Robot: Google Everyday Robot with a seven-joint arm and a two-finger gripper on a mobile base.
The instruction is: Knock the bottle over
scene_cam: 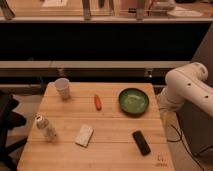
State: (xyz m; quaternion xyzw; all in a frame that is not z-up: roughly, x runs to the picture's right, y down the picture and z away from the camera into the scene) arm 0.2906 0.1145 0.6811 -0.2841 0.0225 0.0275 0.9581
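Observation:
The bottle [45, 128] is a small clear one with a pale cap. It stands upright, leaning slightly, near the left edge of the wooden table [115, 150]. Only the white arm [186, 89] shows, bent beside the table's right edge and far from the bottle. The gripper itself is out of view past that edge, standing open. Nothing touches the bottle.
On the table are a white paper cup [62, 88] at the back left, an orange carrot-like item [98, 102], a green bowl [134, 101], a white packet [84, 135] right of the bottle and a black oblong item [141, 142]. A dark chair-like shape [9, 125] stands off the left edge.

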